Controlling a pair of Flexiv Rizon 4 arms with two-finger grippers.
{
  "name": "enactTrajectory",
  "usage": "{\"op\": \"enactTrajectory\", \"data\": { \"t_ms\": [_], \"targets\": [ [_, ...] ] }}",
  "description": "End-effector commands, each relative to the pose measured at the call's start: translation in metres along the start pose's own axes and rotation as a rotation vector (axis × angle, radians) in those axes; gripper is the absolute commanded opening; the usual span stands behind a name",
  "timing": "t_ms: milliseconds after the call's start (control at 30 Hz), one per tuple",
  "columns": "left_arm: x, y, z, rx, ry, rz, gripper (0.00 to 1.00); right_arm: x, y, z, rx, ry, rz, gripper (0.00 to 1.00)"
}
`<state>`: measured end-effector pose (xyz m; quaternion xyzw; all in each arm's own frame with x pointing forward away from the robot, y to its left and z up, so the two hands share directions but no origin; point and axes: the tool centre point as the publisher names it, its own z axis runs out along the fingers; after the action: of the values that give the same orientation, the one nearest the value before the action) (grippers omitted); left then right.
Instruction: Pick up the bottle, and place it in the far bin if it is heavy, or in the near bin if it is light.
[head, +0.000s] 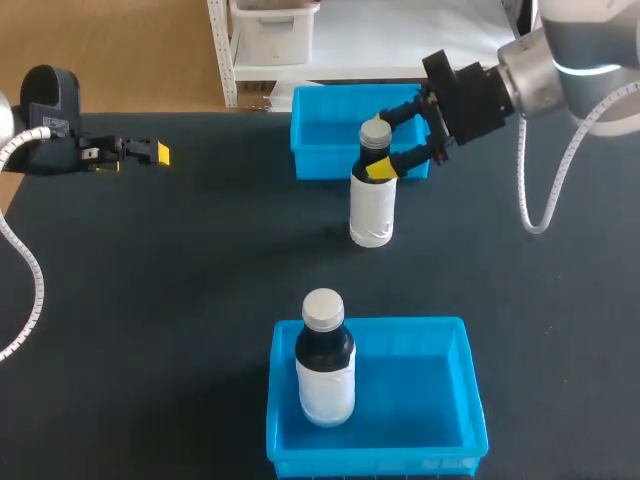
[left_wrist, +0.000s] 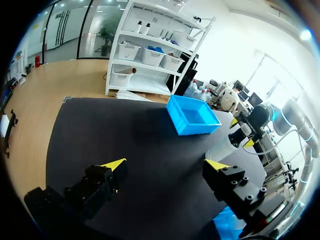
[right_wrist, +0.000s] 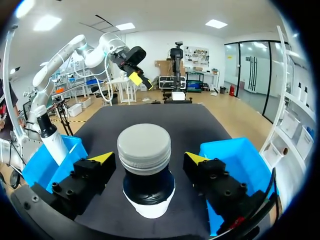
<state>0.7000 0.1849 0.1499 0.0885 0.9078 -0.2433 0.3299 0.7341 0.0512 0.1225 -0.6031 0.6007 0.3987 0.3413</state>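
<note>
Currently the bottle (head: 371, 205) stands upright on the dark table (head: 180, 280), just in front of the far bin (head: 320, 130) and well apart from the near bin (head: 420, 380). It has a white label on the body and a grey cap (head: 374, 129).

Your right gripper (head: 388, 140) is at the height of the neck of the bottle, with one yellow-tipped finger on each side. In the right wrist view the bottle (right_wrist: 145, 165) sits between the fingers of this gripper (right_wrist: 148, 159), but a small gap shows on both sides of the cap (right_wrist: 144, 145). So the jaws are open around the bottle and do not hold it.

A second bottle (head: 325, 365), dark at the shoulder and with a white label, stands upright inside the near bin, close to its left wall.

Your left gripper (head: 150, 153) is far away at the left side of the table, level with the far bin. In the left wrist view its jaws (left_wrist: 166, 164) are wide open, with only the table surface between them. From there you can see the far bin (left_wrist: 192, 115) ahead, and the bottle (left_wrist: 225, 148) beside it.
</note>
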Motion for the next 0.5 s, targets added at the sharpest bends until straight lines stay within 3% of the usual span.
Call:
{"op": "enactTrajectory", "data": {
  "t_ms": [33, 500],
  "targets": [
    [0.0, 0.0, 0.0, 0.0, 0.0, 0.0, 1.0, 0.0001, 0.0015, 0.0022, -0.001, 0.0, 0.0, 0.83],
    [0.0, 0.0, 0.0, 0.0, 0.0, 0.0, 1.0, 0.0014, 0.0051, 0.0017, -0.001, 0.001, 0.002, 0.65]
  ]
}}
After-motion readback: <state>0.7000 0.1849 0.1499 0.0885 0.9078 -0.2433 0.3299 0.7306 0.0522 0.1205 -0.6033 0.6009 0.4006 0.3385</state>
